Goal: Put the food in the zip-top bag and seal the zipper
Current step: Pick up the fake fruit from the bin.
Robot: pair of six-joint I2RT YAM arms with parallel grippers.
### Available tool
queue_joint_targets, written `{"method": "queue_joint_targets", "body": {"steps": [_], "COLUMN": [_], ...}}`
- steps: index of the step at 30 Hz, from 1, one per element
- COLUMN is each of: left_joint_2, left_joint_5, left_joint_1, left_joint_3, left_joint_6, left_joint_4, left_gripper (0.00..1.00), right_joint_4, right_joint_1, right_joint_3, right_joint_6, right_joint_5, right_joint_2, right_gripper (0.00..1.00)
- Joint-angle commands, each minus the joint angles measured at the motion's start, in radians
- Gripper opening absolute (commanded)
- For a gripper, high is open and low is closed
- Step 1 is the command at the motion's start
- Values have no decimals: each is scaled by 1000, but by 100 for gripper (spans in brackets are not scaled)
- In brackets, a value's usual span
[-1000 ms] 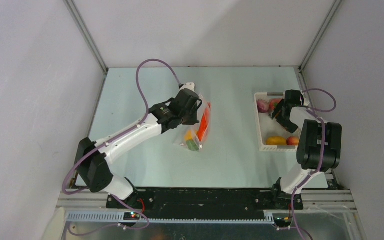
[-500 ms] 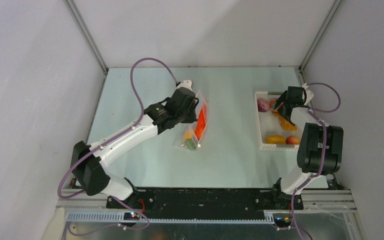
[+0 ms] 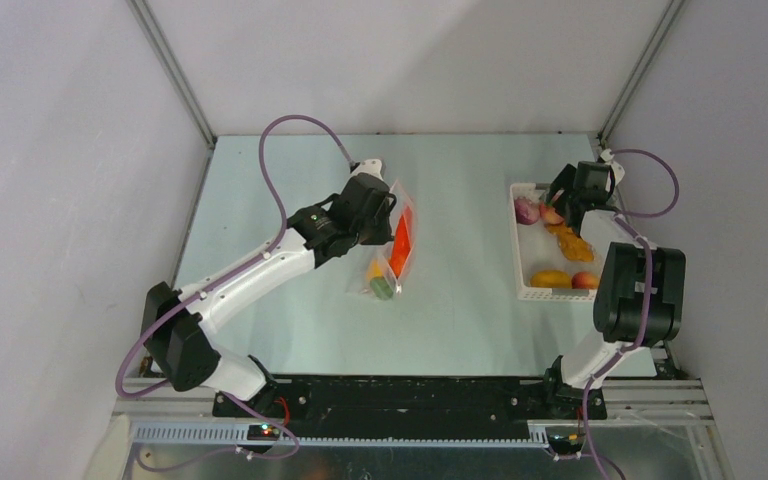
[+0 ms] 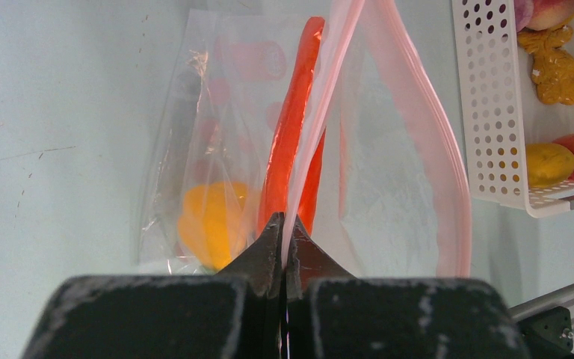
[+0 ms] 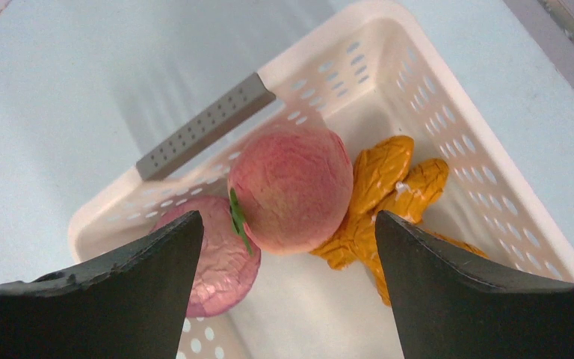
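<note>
The right gripper [image 5: 288, 217] hangs over a cream perforated basket [image 5: 448, 112], its dark fingers [image 5: 142, 284] spread wide with nothing gripped. Straight ahead between the tips lies a pink toy peach [image 5: 291, 191] with a green leaf. Against the left finger, partly hidden by it, sits a purplish-pink ridged toy [image 5: 213, 262] touching the peach. Toward the right finger, a knobbly orange-yellow toy [image 5: 389, 187] lies just to the right of the peach. A grey perforated strip [image 5: 205, 127] lies across the basket's far rim.
</note>
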Motion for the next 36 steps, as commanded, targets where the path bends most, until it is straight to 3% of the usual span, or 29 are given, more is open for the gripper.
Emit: {"method": "queue_joint_targets", "body": {"steps": [1,12,17,21,24,29,36], "left_joint_2": [-13,-8,-1,-9,-13,-13,-20], "left_joint_5": [6,8,17,15,14,25,28], "left_joint_1": [8,8,8,9,8,9,9], "left_joint_3": [23,29,32,26,24,25,24], "left_joint_6": [15,9,10,9,11,11,7], "left_joint_4": [15,7,-7,-8,-7,-5,-6], "left_gripper": [0,0,0,0,0,0,0], "right_joint_4": [32,1,9,11,-13,-98,-137], "right_joint_1": [-2,-2,-2,-2,-1,12,16], "right_joint_3": [59,118,117,117,117,103,-19], "right_joint_6": [-24,-24,-29,-59,-80,-108,-65], "right_joint_5": [1,-8,-5,-25,-40,-31,-49], "right_joint_2": [72,168,162,138,100,1,-230], "right_gripper": [89,84,72,55,43,34,30]}}
